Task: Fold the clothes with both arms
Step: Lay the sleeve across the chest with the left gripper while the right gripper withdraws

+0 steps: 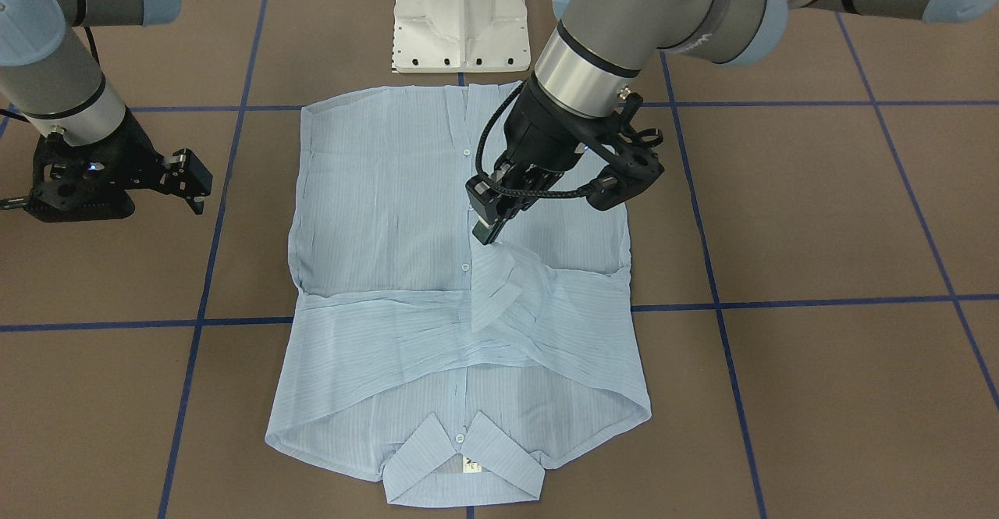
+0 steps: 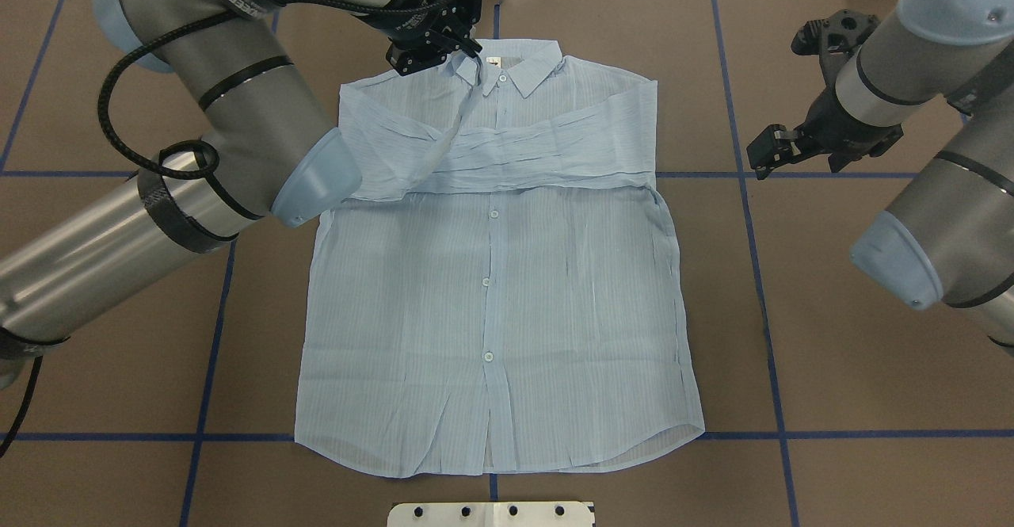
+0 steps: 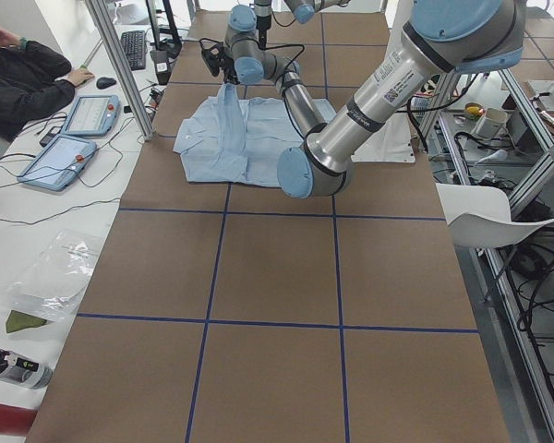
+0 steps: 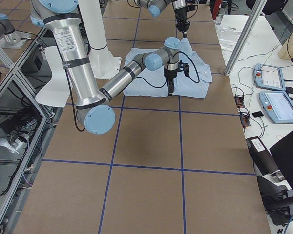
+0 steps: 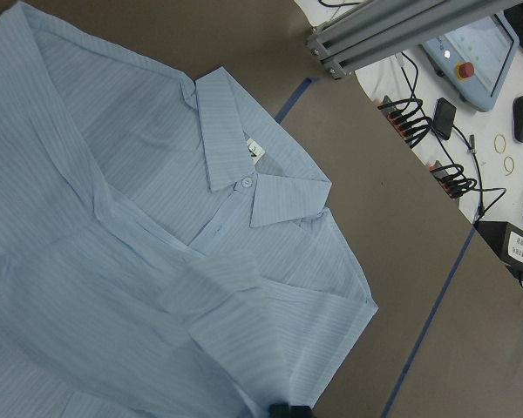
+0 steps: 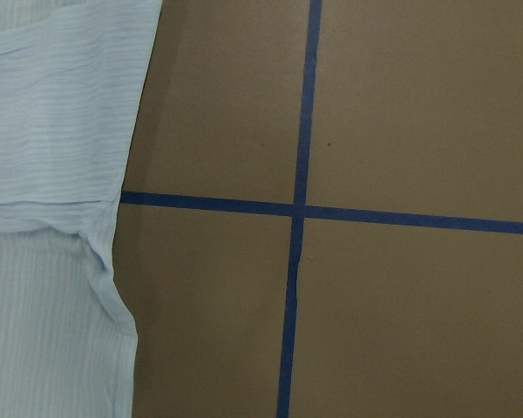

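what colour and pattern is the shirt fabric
The shirt is light blue with fine stripes; the left wrist view shows it best.

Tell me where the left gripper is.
Front-facing view: the left gripper hangs mid-frame above the shirt, pinching a lifted sleeve cuff beside the button line.

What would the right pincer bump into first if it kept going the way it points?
Probably the brown table, near the blue tape cross, just beside the shirt. The right pincer tilts down toward it, though depth is hard to judge.
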`<state>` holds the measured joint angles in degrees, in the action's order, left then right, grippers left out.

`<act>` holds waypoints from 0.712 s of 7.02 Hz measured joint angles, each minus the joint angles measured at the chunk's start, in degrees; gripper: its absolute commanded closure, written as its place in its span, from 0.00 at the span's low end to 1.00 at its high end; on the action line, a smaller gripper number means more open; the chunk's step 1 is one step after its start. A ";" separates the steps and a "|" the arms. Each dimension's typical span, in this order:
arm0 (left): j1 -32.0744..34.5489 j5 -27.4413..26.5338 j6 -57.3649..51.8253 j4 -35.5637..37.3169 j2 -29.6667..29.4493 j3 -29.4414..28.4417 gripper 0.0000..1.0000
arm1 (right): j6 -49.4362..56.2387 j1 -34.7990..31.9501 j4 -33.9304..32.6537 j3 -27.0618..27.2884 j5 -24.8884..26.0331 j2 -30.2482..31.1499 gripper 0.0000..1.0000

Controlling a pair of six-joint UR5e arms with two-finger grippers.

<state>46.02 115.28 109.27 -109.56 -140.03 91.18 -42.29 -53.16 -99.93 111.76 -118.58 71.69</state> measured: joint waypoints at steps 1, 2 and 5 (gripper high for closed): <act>-1.80 -1.08 0.98 -1.00 -0.01 -0.91 1.00 | -0.04 0.04 0.00 -0.08 0.01 -0.03 0.00; -4.42 -3.98 2.44 -3.04 -0.11 -2.85 1.00 | -0.06 0.09 0.00 -0.13 0.03 -0.07 0.00; -14.51 -15.18 8.20 -12.50 -4.80 -15.67 0.81 | -0.40 0.19 0.00 -0.36 0.09 -0.42 0.00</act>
<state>31.51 100.10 117.46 -122.06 -144.83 75.51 -42.69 -52.97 -99.93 111.40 -118.48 71.27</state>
